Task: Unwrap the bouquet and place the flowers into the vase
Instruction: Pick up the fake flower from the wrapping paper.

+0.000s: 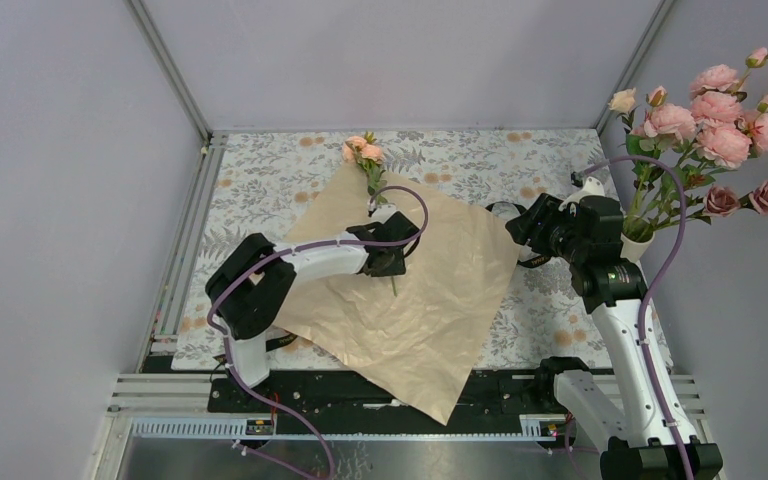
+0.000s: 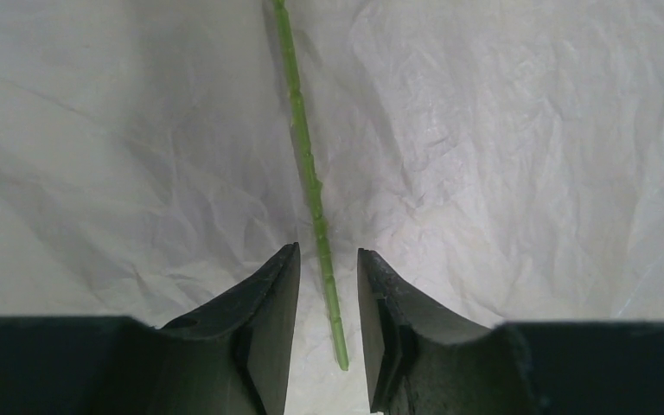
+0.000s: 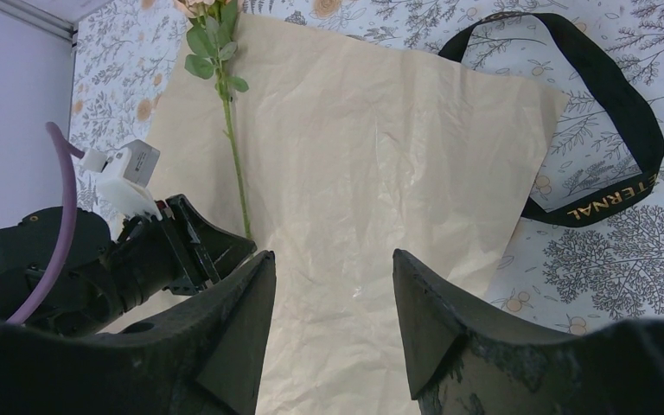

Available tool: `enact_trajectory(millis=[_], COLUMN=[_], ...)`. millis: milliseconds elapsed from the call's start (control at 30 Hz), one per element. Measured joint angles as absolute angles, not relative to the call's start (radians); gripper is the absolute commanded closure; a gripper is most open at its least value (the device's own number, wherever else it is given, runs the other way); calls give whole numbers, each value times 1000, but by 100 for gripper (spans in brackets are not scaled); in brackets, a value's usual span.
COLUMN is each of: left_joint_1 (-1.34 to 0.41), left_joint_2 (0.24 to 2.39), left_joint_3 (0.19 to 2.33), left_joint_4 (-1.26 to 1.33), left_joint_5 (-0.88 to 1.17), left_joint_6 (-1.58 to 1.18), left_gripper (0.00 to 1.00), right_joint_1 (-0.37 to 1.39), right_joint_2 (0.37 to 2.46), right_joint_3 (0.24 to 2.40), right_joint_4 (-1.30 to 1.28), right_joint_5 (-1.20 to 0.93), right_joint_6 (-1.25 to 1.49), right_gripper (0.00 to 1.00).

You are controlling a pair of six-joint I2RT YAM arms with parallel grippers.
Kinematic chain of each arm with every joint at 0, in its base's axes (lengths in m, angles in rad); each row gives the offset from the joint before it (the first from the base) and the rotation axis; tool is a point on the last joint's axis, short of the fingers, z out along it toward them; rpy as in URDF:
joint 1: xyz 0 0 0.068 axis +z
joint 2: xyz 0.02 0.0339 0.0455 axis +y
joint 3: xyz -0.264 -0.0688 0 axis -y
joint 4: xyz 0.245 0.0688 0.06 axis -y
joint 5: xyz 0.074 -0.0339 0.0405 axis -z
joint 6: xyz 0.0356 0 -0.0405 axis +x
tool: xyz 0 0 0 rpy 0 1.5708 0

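The wrapping paper point(image 1: 440, 300) lies spread flat, tan side up, on the floral tablecloth. One peach rose point(image 1: 362, 151) lies on it, its thin green stem point(image 2: 307, 164) running toward me. My left gripper point(image 2: 328, 255) is low over the paper and straddles the stem's lower end, jaws narrowly apart with a gap on each side of the stem. My right gripper point(image 3: 333, 259) hovers open and empty over the paper's right part. The cream vase point(image 1: 636, 245) stands at the right edge and holds several pink and mauve flowers point(image 1: 710, 120).
The black ribbon point(image 3: 622, 112) lies loose on the tablecloth point(image 3: 640, 251) just right of the paper. The vase's blooms lean over the table's right border beside the right arm point(image 1: 610, 290). Grey walls close in the left, back and right.
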State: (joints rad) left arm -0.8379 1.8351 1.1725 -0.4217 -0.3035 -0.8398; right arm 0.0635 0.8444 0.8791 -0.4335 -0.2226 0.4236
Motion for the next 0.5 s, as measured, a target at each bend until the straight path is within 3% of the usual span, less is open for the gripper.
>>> enact_trajectory(millis=[500], left_joint_1=[-838], left_joint_2=[1875], left_joint_3=[1185], left_joint_4=[-415], left_joint_5=[-324], left_joint_6=[-846], left_gripper=[79], right_joint_1=[64], right_joint_2=[844], right_joint_3=[875], right_joint_4=[-433], right_joint_5=[-228], right_joint_6=[423], right_gripper=[41])
